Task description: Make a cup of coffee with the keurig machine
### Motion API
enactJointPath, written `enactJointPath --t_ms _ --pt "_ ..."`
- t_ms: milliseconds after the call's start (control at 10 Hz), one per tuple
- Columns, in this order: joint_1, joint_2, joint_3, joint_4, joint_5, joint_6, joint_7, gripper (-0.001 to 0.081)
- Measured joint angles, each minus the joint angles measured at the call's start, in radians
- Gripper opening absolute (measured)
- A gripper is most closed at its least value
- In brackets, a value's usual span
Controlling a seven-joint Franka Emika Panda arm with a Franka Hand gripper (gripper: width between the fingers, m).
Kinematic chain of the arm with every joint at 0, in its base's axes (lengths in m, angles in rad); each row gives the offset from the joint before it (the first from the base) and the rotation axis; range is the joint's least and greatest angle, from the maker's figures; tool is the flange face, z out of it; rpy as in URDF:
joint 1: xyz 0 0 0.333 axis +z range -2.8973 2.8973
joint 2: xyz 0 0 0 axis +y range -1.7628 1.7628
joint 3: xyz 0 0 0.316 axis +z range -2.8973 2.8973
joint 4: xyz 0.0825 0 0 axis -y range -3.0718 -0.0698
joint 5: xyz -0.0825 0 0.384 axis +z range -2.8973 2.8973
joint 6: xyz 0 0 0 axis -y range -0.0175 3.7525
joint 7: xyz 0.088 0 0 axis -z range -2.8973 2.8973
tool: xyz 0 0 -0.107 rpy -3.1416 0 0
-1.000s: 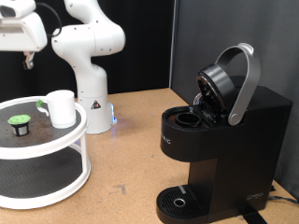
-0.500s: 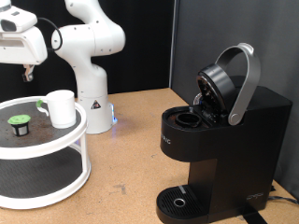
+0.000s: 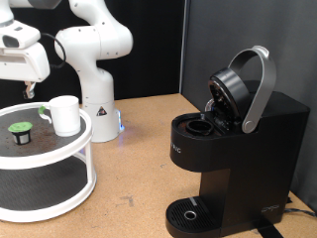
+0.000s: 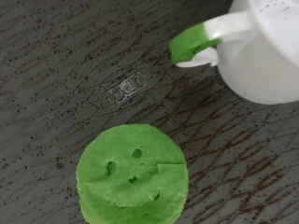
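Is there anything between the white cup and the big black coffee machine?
Yes. In the exterior view, the white robot arm's base and bare brown table lie between the cup on its white round shelf and the keurig machine.

Cup (image 3: 65, 114) beside pod (image 3: 19, 129) on stand (image 3: 59, 188); machine (image 3: 238, 149) rightward

a robot lab, not a home kitchen. a white robot arm base (image 3: 96, 59) stands bolted on a bare wooden table (image 3: 139, 149). black curtains (image 3: 238, 30) hang behind.
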Motion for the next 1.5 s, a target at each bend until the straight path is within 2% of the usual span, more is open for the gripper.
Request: enactJointPath --t_ms 800,1500 --pt "0.0 0.082 -0.047 -0.097 -0.022 0.204 0.003 0.0807" --pt "0.0 0.154 -0.067 -0.141 -0.029 0.295 -0.01 0.0807"
